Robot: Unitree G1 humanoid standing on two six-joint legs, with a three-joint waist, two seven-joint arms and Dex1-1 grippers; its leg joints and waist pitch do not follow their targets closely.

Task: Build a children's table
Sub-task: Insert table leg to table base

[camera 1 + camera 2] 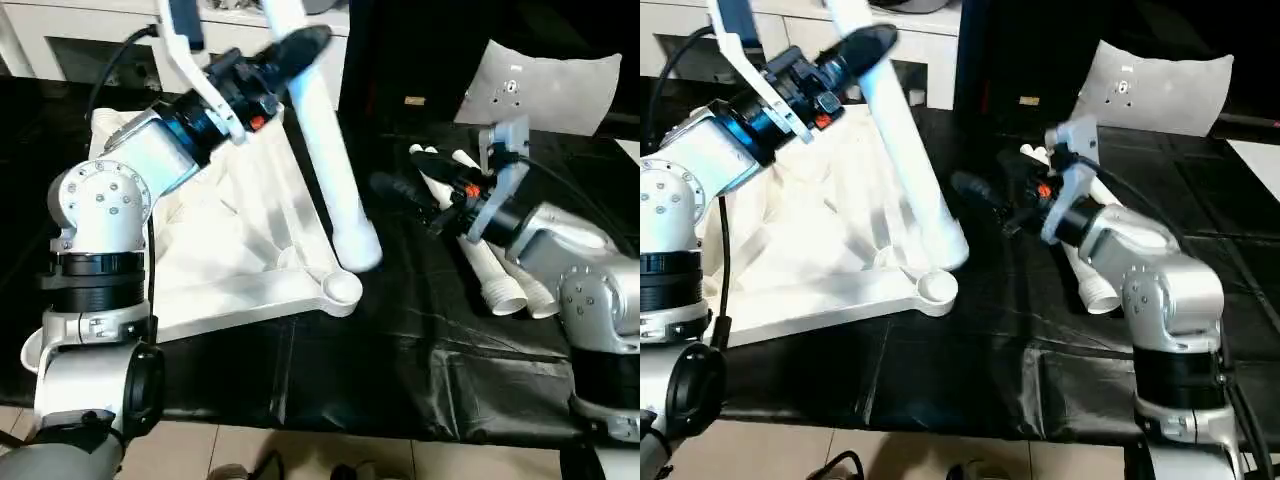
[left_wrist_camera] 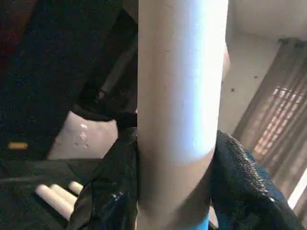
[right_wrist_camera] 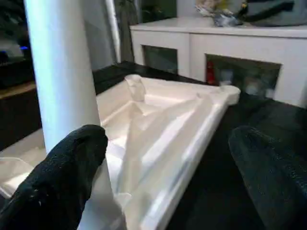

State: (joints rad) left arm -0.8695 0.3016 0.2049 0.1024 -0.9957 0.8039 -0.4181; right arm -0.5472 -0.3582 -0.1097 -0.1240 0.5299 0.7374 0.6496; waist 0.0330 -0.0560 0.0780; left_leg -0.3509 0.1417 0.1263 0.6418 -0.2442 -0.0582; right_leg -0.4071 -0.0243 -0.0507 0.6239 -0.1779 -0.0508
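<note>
L gripper (image 1: 300, 48) pinches one leg (image 1: 330, 160), lower end over the near corner socket (image 1: 341, 289) of the upside-down tabletop (image 1: 230, 250). R gripper (image 1: 400, 190) w/ fingers spread, near spare legs (image 1: 500, 280) by the cloth's right edge.

We see the table leg (image 1: 330, 160) in the left gripper (image 2: 172, 191) as smooth white plastic with a soft sheen along its length. The fingers (image 2: 103, 201) clamped on it are black and finely pebbled, matt, like rubber. The table top (image 1: 250, 250) beneath that gripper is the same white plastic, its ribs slightly glossy. The spare legs (image 1: 500, 285) under the right gripper (image 3: 163, 167) look like identical smooth plastic. Both forearms (image 1: 100, 200) have a brushed silver metallic finish. The black sheet (image 1: 420, 360) below both hands is creased and shiny, like plastic film.
</note>
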